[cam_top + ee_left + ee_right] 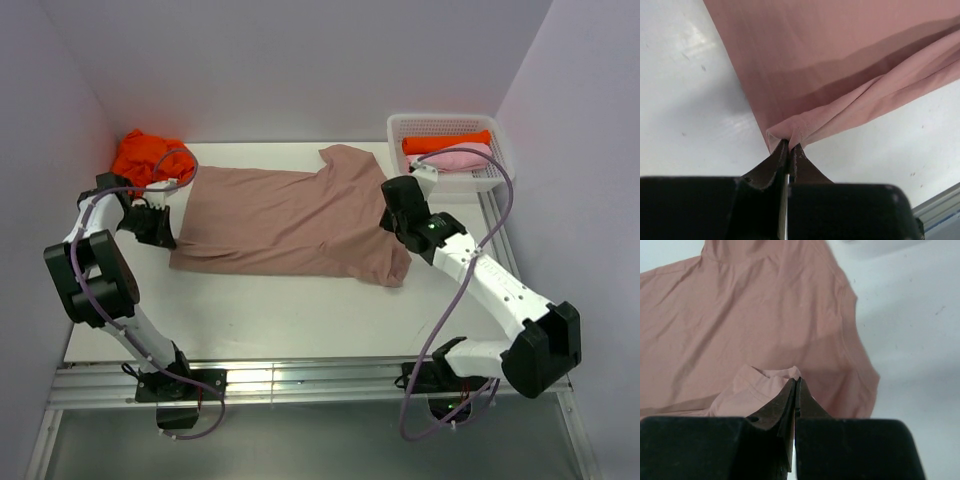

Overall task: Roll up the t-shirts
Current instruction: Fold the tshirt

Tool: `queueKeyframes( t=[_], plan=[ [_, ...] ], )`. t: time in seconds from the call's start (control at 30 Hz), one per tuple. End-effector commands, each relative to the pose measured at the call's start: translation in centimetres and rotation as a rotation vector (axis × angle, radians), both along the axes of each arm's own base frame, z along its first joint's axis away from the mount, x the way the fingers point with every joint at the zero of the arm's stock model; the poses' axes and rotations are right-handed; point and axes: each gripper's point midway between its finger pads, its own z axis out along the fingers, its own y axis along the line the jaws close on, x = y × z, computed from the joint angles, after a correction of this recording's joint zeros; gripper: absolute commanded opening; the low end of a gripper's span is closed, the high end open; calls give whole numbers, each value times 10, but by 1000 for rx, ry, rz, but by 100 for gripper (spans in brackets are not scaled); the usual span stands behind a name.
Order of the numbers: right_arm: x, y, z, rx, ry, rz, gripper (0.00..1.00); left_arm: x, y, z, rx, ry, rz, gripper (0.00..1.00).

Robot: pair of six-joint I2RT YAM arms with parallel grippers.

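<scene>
A dusty pinkish-brown t-shirt lies spread across the middle of the white table, its neck end toward the right. My left gripper is shut on the shirt's left hem corner, and the pinched cloth bunches at the fingertips. My right gripper is shut on a fold of the shirt near its right end, lifted high over the table. A bright orange t-shirt lies crumpled at the back left. An orange roll and a light pink roll lie in the basket.
The white mesh basket stands at the back right corner, just behind my right arm. Walls close in on the left, back and right. A metal rail runs along the table's near edge.
</scene>
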Motion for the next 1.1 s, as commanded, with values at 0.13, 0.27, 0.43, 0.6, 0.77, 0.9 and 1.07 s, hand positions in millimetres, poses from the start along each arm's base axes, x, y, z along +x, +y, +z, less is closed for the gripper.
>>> queueKeyframes(
  t=[0.13,0.27,0.43,0.6,0.77,0.9,1.07],
  plan=[
    [41,2,25,0,-94,20,0,42,-1,6,-28,-36,55,0],
    [53,1,20,-10,-88,19,0,50,2,-2,-24,-18,74,0],
    [65,2,9,-21,-68,20,0,58,4,-3,-24,-19,85,0],
    [77,3,7,-29,-64,24,0,67,3,-3,-21,-22,90,0],
    [88,3,1,-43,-47,25,0,73,1,-7,-16,-16,92,0],
    [94,1,-4,-57,-33,27,0,76,0,-11,-10,-11,96,0],
    [101,-2,-9,-59,-23,25,0,80,-1,-14,-4,-6,101,0]
  ],
)
